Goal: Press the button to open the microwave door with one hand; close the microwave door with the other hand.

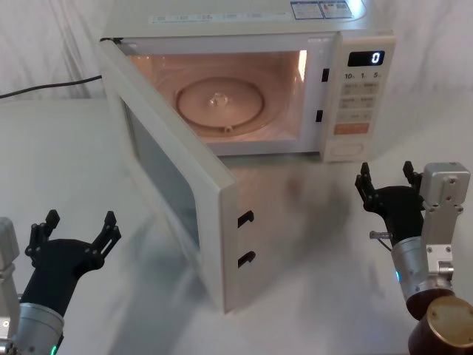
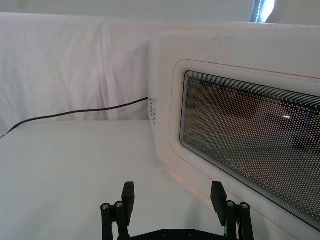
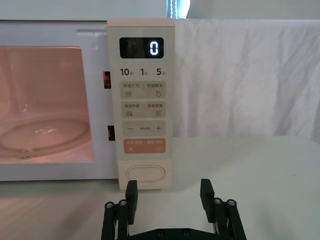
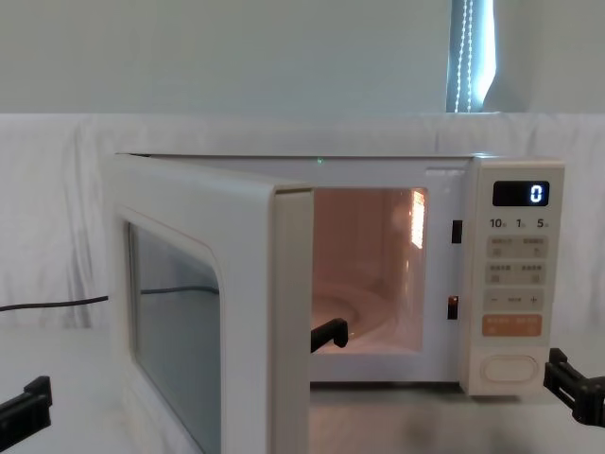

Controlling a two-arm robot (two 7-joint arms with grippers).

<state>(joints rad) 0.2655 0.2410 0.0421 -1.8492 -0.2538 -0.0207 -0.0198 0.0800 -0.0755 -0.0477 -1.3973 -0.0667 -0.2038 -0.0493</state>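
White bench (image 1: 66,163) holds the microwave; its microwave door (image 1: 174,200) swings wide, so closing remains. Left tool (image 1: 74,233) waits wide near the door; right tool (image 1: 386,181) wide before the button (image 3: 145,174).

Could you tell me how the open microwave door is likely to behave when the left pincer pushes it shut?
The microwave door looks rigid, so it should probably swing on its hinge rather than flex. Its smooth face may let the open left pincer slide. The latch hooks likely need a firm final push.
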